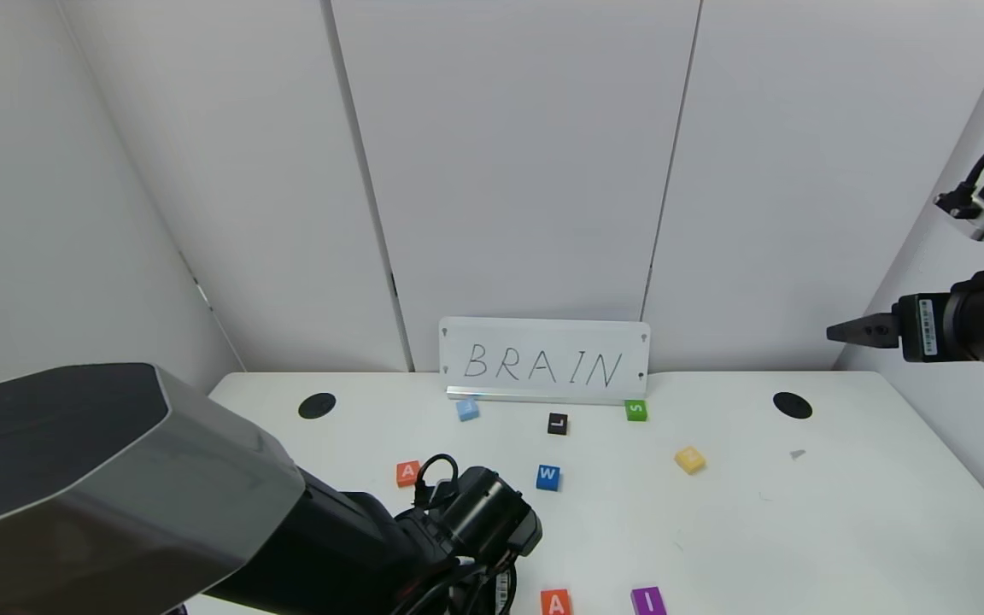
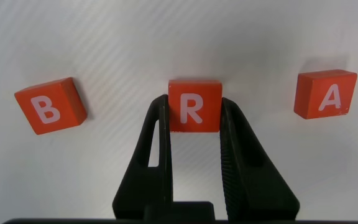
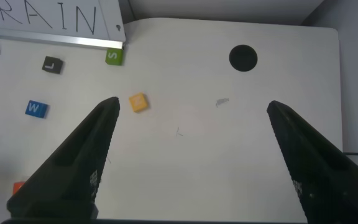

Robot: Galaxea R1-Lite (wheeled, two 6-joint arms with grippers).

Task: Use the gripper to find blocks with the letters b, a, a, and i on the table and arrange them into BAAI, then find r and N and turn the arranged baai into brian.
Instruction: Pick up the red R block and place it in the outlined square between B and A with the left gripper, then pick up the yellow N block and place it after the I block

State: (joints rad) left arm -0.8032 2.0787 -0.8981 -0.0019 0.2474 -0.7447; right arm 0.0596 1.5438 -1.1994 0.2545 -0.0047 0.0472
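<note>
Fingers of my left gripper (image 2: 193,124) are pinching the R (image 2: 194,104) from both sides, holding it low over the worktop (image 1: 842,521) near the front edge, in the gap between the B (image 2: 50,106) and an A (image 2: 325,94). In the head view my left arm is hiding the B and the R, but that A (image 1: 556,602) and the I (image 1: 647,600) are showing along the front edge. A second A (image 1: 407,472) is lying farther back, left of the W (image 1: 547,477). The N (image 1: 690,459) is sitting right of centre, well apart from the row, with the S (image 1: 635,410) and the L (image 1: 557,423) by the BRAIN sign (image 1: 543,360) at the back edge.

I am judging that I am slotting the R in after the B. Next I am needing to set it flat and square to its neighbours, let go, and lift clear without nudging either one. My right gripper (image 3: 191,162) is hanging high over the right side, fingers spread wide and holding nothing; the N is looking like its job.
</note>
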